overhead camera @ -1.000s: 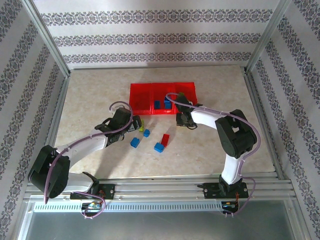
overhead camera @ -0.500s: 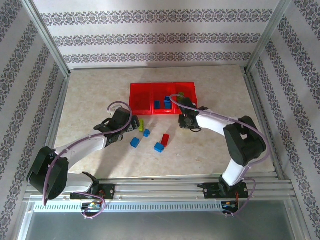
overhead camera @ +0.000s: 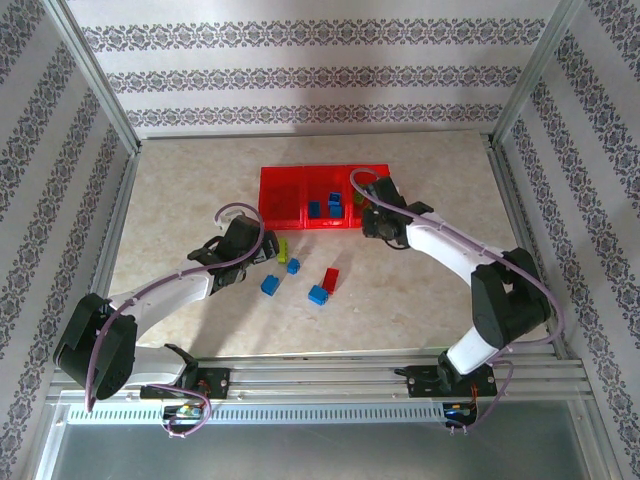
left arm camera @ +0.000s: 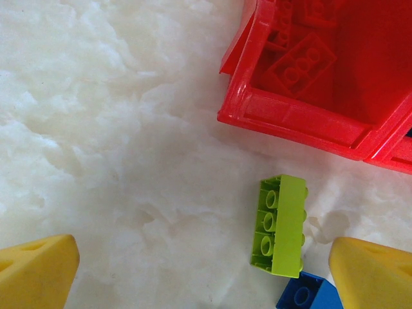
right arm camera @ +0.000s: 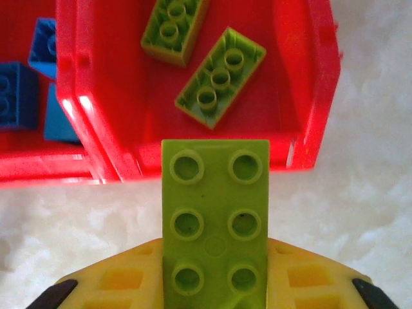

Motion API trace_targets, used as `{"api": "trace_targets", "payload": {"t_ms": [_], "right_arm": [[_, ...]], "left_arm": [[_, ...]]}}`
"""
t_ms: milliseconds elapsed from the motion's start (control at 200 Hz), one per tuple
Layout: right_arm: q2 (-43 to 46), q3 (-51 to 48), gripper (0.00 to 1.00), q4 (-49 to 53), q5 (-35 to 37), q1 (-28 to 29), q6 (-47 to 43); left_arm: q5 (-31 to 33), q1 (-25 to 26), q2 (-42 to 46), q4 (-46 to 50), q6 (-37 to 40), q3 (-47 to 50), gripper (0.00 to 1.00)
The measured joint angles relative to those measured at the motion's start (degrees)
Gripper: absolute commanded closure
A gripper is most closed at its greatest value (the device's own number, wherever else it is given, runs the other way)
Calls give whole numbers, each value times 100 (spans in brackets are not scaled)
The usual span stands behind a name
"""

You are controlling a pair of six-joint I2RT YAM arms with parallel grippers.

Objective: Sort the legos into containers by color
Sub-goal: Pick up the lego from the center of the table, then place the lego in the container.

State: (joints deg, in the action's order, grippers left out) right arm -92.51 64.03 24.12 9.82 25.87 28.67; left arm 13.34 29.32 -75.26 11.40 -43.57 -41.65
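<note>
Moved: we see right gripper (overhead camera: 377, 214) shifted right, now at containers' (overhead camera: 283, 187) right bin (right arm camera: 308, 77).
Right grip: pinches 1 held green lego (right arm camera: 215, 199) over near rim.
Left gripper (left arm camera: 205, 270): spread above table lego (left arm camera: 281, 225).

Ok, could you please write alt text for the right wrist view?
The right end effector holds a yellow-green brick at the near edge of a red bin containing two more yellow-green bricks. Blue bricks lie in the bin beside it.

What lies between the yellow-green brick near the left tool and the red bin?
Only bare marbled tabletop, in the left wrist view, separates the yellow-green plastic brick from the red translucent bin.
</note>
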Motion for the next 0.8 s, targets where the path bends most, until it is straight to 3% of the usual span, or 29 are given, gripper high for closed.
{"api": "trace_targets", "payload": {"t_ms": [380, 800], "right_arm": [[-1121, 1268, 78, 9, 39, -439, -411], [-2009, 2127, 73, 94, 39, -479, -763]], "left_arm": [[4, 0, 251, -2, 2, 13, 0], [17, -2, 452, 4, 2, 92, 0]]}}
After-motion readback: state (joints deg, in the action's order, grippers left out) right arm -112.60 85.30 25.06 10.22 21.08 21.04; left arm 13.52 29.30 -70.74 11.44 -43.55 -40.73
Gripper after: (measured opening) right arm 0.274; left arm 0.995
